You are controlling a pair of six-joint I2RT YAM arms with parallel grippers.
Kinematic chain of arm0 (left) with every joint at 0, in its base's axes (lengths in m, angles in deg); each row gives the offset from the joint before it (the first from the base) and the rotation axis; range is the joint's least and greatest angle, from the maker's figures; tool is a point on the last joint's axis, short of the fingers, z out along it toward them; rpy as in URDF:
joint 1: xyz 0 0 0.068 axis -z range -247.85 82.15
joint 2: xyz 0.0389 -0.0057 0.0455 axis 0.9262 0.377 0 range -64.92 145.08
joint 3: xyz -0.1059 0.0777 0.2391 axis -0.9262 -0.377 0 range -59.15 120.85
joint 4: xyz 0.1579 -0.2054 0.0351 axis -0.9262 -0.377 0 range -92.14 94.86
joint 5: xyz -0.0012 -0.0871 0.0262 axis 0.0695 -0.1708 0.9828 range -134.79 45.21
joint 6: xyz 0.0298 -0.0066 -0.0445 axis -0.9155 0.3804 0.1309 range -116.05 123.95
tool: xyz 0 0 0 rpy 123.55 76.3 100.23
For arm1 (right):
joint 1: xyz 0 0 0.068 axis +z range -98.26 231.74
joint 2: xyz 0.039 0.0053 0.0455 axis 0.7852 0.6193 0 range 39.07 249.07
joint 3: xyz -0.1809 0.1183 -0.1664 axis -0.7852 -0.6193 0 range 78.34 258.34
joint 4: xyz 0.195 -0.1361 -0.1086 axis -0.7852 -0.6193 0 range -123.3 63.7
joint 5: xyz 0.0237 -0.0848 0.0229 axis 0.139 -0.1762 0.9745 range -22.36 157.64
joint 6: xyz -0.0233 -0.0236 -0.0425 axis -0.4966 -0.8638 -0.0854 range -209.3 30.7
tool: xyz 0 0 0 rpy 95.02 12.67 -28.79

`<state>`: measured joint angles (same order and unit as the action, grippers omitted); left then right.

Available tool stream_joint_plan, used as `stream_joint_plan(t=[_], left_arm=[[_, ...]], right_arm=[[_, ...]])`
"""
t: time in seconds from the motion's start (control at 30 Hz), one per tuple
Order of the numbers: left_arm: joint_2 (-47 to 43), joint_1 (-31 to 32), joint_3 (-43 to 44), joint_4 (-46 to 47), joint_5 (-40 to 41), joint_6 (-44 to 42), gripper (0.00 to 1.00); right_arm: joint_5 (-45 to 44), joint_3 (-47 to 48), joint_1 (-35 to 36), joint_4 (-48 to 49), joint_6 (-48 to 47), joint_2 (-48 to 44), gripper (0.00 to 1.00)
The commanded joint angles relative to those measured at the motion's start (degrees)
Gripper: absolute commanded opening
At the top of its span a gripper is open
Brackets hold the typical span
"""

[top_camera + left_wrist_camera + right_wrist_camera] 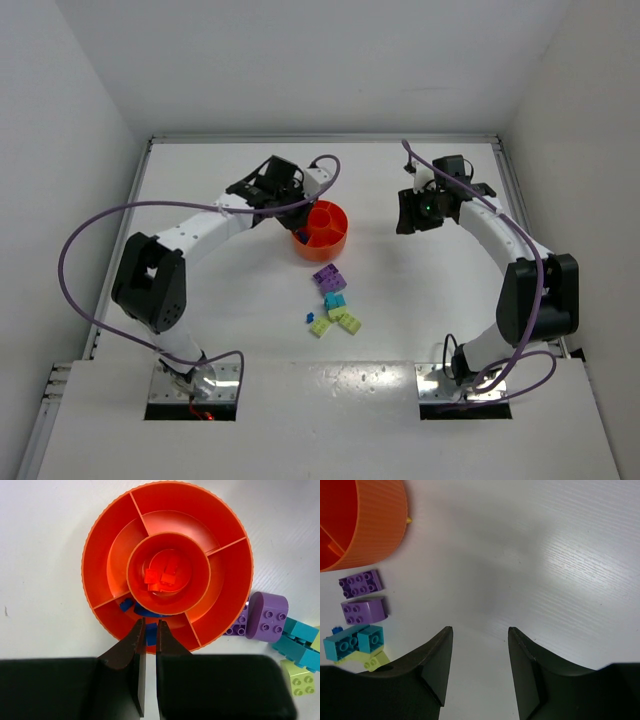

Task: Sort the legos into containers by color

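Legos (334, 300): small rigid plastic bricks, likely light and slick; best pinched across flat sides, studs up; left gripper (150, 624) clenched over bowl (100, 540), right gripper (480, 629) released, grasping nothing.

orange bowl (190, 502), blue bricks (127, 604) inside, legos (267, 616) beside

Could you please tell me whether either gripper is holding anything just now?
Right gripper is open and empty. Left gripper is shut; a blue lego shows between its tips, pinched or lying below: cannot tell.
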<state>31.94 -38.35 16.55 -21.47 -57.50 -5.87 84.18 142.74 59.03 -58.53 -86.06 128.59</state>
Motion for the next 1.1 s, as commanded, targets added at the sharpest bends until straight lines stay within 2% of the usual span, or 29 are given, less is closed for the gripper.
stream_joint_plan(t=[0.0,0.13,0.3,0.57,0.6,0.67,0.73,0.77,0.83,0.93,1.07], left_arm=[[0.17,-0.76,1.82,0.22,-1.53,-0.28,0.02],[0.7,-1.28,1.82,0.22,-1.53,-0.28,0.07],[0.7,-1.28,1.3,0.22,-1.53,-0.28,0.26],[-4.39,-1.28,-2.48,2.51,-0.2,-1.15,0.28],[-5.18,-1.28,-3.1,1.99,-1.25,-4.03,0.28],[-8.16,-1.81,-5.02,-2.38,-8.71,-9.74,0.28],[-9.75,-1.11,-5.73,-8.71,-17.82,-23.43,0.34],[-10.28,-0.59,-5.74,-16.4,-19.79,-28.44,0.35],[-12.13,1.26,-8.19,-21.11,-23.82,-37.58,0.36],[-16.33,3.98,-14.43,-22.19,-27.1,-43.32,0.36],[-19.95,10.57,-20.51,-19.9,-26.06,-44.84,0.44]], right_arm=[[0.34,1.08,-0.17,0.68,0.09,-1.8,0.49],[0.34,1.08,-0.17,0.68,0.09,-1.8,0.49],[0.34,1.08,-0.17,0.68,0.09,-1.8,0.49],[0.34,1.08,-0.17,0.68,0.09,-2.42,0.49],[0.34,1.08,-0.17,0.68,0.09,-2.42,0.49],[0.34,0.55,-0.17,0.68,0.09,-2.42,0.49],[0.34,0.55,-0.17,0.68,0.09,-2.94,0.49],[0.86,0.55,-0.17,0.68,0.09,-2.94,0.5],[0.87,0.55,-0.17,0.68,0.09,-2.94,0.5],[1.39,0.55,-0.17,0.68,0.09,-2.94,0.5],[1.39,0.55,-0.17,0.68,0.09,-2.94,0.5]])
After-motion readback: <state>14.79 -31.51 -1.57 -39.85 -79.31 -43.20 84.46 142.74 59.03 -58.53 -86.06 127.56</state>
